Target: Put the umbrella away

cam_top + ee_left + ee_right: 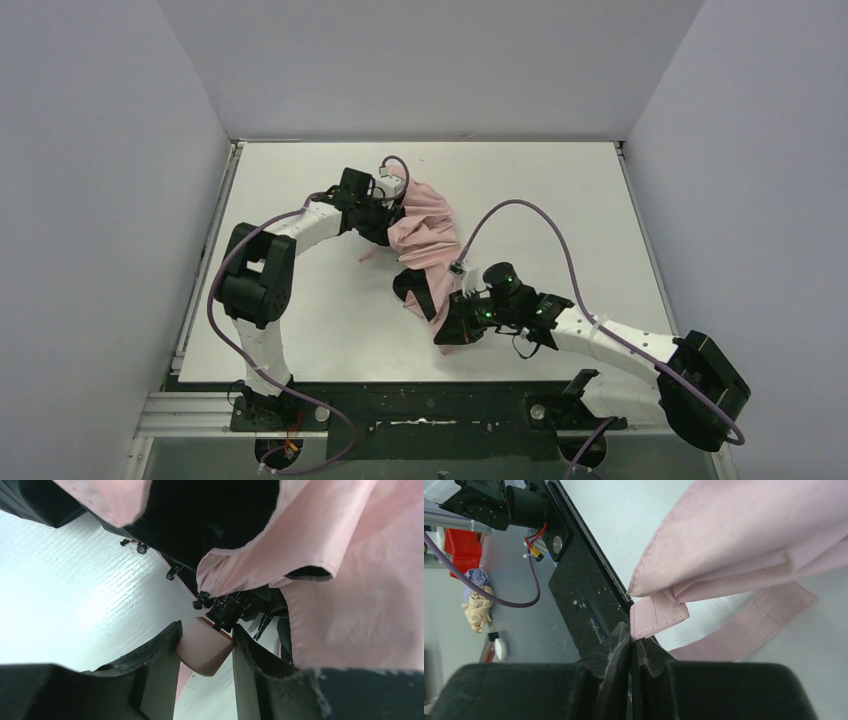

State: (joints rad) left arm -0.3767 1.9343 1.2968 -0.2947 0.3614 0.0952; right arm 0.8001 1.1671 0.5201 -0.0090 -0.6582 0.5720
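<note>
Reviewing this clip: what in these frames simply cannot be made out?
- Top view: where the left end effector grips the umbrella is hidden beneath its own wrist and the bunched fabric.
- Right wrist view: whether the shut right end effector actually pinches the strap tab; its fingertips cover the tab's corner.
- Left wrist view: the canopy runs past the top and right edges, so how far it is folded is unclear.

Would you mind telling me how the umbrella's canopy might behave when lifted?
The umbrella's canopy will probably flop and sag: its fabric lies in loose folds. The flat strap looks limp and may trail. The handle appears rigid, likely the steadier hold.
</note>
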